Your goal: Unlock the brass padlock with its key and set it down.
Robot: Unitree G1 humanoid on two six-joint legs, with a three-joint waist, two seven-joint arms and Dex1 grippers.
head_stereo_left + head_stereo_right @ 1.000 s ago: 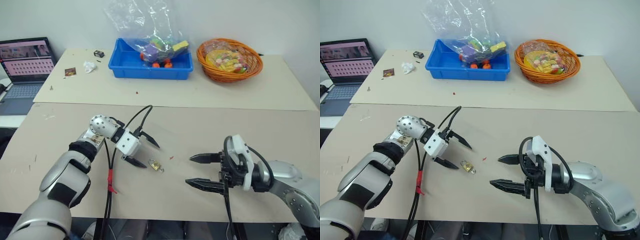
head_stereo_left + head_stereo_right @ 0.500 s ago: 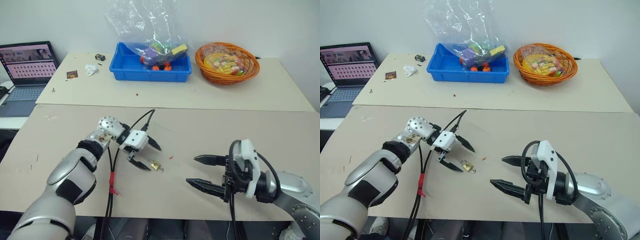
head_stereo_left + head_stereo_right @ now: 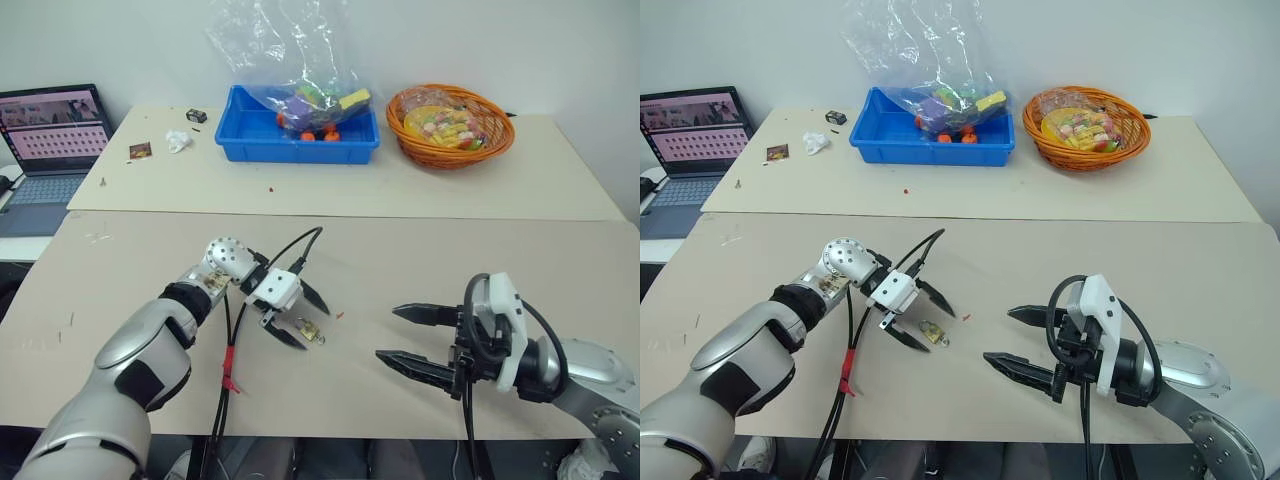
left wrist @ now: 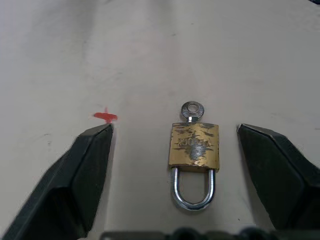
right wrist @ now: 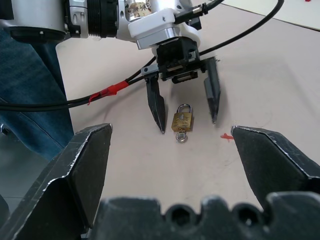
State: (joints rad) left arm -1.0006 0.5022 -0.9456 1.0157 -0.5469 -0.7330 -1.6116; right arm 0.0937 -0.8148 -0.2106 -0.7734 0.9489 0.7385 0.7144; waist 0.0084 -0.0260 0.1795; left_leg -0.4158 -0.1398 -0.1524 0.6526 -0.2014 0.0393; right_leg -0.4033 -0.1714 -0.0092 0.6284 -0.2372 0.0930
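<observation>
Scuffed brass padlock (image 4: 194, 145) with shiny steel shackle lies on a matt tabletop (image 4: 150, 60).

A plain white wall (image 3: 520, 40) stands behind two beige tables, the near table (image 3: 420, 260) butted against the far table (image 3: 480, 185). At the left edge an open laptop (image 3: 45, 135) sits on a lower surface, and the light is even.
</observation>
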